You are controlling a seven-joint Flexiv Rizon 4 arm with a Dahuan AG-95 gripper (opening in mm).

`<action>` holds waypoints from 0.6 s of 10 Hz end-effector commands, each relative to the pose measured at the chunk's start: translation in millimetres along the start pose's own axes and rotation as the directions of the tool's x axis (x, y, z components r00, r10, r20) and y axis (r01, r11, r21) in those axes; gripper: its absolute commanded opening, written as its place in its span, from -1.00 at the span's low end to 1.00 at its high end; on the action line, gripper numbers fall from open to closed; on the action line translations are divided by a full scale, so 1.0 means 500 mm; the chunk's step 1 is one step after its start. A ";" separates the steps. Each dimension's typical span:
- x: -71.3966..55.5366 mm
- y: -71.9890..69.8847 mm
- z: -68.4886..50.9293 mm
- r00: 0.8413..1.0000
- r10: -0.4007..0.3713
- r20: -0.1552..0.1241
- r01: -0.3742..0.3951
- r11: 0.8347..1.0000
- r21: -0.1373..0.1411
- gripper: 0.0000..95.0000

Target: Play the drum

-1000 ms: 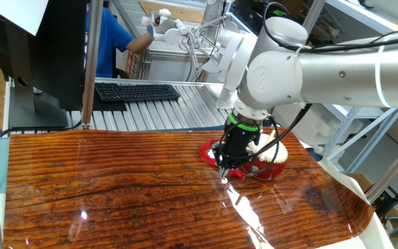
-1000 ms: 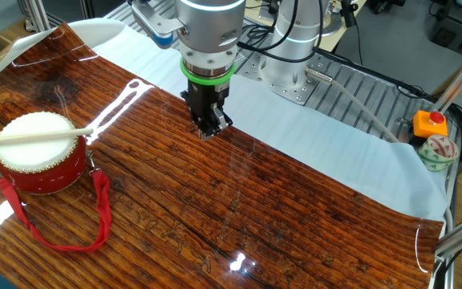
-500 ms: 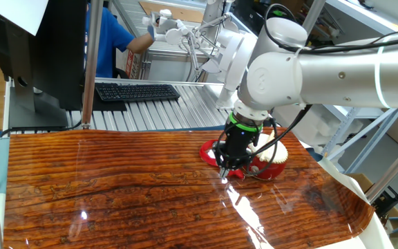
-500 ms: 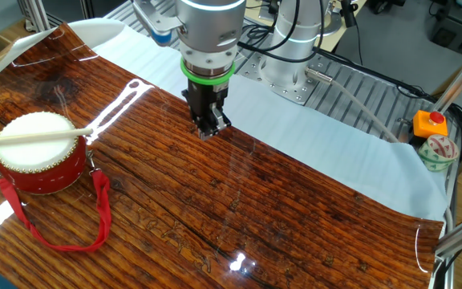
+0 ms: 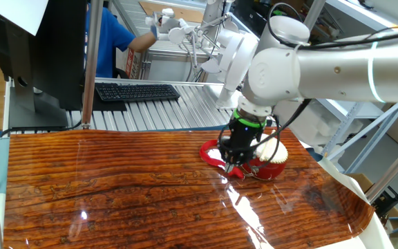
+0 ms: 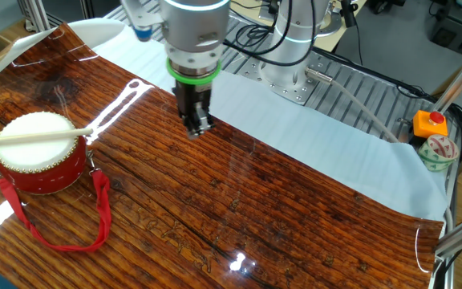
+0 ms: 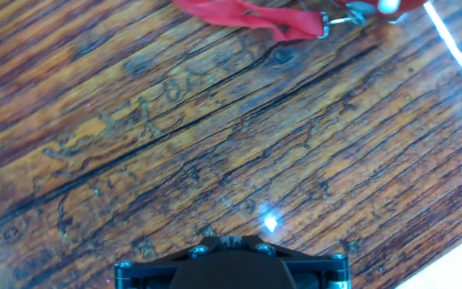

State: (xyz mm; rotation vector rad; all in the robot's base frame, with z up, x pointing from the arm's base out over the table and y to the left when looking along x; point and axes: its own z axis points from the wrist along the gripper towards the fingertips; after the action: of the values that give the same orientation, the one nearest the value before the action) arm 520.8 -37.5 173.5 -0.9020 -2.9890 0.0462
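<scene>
Drum [image 6: 40,152] playing hasn't begun as far as you can see: the red toy with its cream head sits on the wooden counter [image 6: 279,217] well apart from the hand [image 6: 195,128], with a pale stick [image 6: 34,138] lying across its head and the red ribbon strap [image 6: 62,225] trailing in a loop on the counter. Nothing is held, so you have yet to reach the drum, take the stick or strike the head. Your hand points straight down, well above bare wood, with its fingers closed together on nothing. In the hand view only the strap [image 7: 247,18] and a metal clip [image 7: 339,16] show at the top edge, so the drum lies just beyond.
</scene>
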 end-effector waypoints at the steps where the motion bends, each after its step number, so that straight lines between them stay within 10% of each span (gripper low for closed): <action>1: -0.049 -0.020 -0.002 1.000 -0.012 0.013 0.011 0.999 0.045 -1.00; 6: -0.174 -0.117 -0.017 0.998 -0.058 0.003 0.058 0.997 0.051 -1.00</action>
State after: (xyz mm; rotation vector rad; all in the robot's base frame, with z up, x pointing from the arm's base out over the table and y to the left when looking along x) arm 561.6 -132.2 182.9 -0.8215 -2.9977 0.1193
